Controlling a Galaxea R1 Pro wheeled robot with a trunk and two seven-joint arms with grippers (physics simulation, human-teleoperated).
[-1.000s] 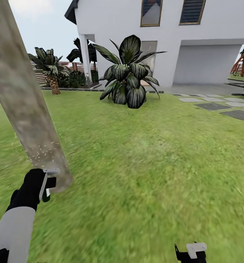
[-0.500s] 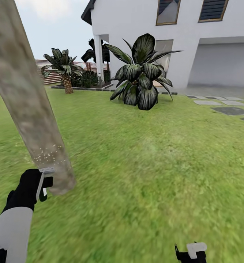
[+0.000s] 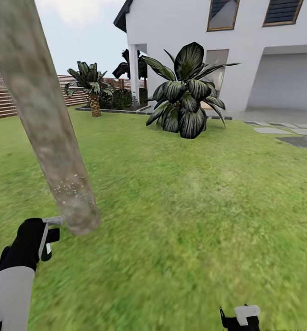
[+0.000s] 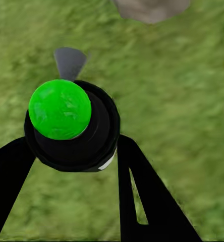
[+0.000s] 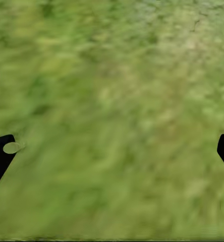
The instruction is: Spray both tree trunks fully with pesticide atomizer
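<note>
The left hand (image 3: 46, 239) is clamped around the sprayer (image 4: 71, 123), holding it low with its grey nozzle aimed at the foot of the tree trunk (image 3: 47, 124) just beside it, likely because white specks of pesticide (image 3: 70, 188) dot only that lower band so far. The right hand (image 3: 240, 318) hangs spread and empty over the grass (image 3: 194, 207), kept clear of the spraying.

Left arm raised forward at the head view's lower left, white forearm, black wrist; left gripper (image 3: 46, 239) clamped on the pesticide atomizer (image 4: 71, 123), fingers (image 4: 142, 196) either side of it; right gripper (image 3: 240, 318) low, fingers (image 5: 0, 156) spread wide, holding nothing.
</note>
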